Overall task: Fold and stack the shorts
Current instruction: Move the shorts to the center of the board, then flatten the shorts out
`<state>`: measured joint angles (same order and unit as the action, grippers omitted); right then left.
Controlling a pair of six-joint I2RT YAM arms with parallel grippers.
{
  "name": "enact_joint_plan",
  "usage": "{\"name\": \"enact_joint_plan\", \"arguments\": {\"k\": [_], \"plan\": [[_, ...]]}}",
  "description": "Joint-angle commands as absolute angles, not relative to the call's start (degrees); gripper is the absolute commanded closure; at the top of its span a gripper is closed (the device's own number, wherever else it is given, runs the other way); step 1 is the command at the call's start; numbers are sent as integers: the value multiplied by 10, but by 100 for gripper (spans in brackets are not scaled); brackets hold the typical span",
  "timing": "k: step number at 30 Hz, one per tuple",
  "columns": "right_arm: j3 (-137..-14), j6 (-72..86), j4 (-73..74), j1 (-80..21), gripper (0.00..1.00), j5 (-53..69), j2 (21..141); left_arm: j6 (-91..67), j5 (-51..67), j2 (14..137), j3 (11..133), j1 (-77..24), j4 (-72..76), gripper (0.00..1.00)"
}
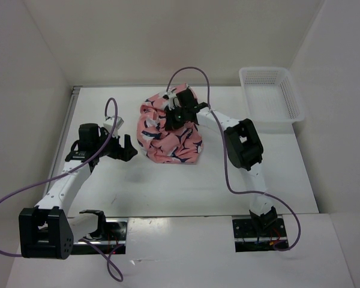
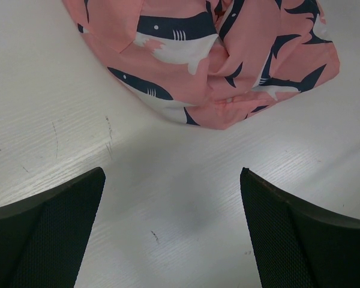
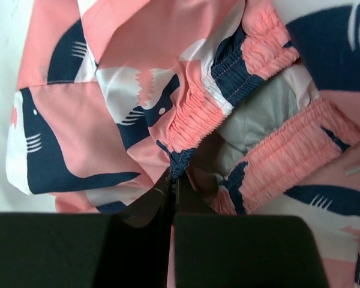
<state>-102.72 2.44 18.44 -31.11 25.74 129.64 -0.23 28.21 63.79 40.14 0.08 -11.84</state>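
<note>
At right jaws: clamped together on the gathered waistband of the shorts point(image 3: 138, 120). At left jaws: spread wide, gripping nothing, well above bare surface point(image 2: 168, 198), just short of the fabric's near edge. Crumpled in a heap mid-surface, toward the far side. Far right, well apart: white mesh basket point(image 1: 270, 99).

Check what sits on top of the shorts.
The right end effector rests on the crumpled shorts, fingers pinched together on the gathered waistband. Whatever lies under the heap, and the fabric between the fingers, is covered.
</note>
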Motion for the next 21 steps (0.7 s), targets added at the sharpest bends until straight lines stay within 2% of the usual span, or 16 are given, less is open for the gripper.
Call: {"name": "enact_joint_plan", "arguments": {"k": [1, 7, 13, 21], "plan": [[-1081, 25, 163, -316, 100, 269, 1297, 0, 297, 639, 406, 2, -103, 0], [-1252, 47, 170, -316, 100, 299, 1252, 0, 274, 649, 406, 2, -91, 0], [-1512, 76, 198, -316, 100, 267, 1245, 0, 233, 655, 443, 2, -52, 0], [-1583, 120, 204, -316, 100, 169, 1219, 0, 315, 671, 483, -10, -47, 0]]}}
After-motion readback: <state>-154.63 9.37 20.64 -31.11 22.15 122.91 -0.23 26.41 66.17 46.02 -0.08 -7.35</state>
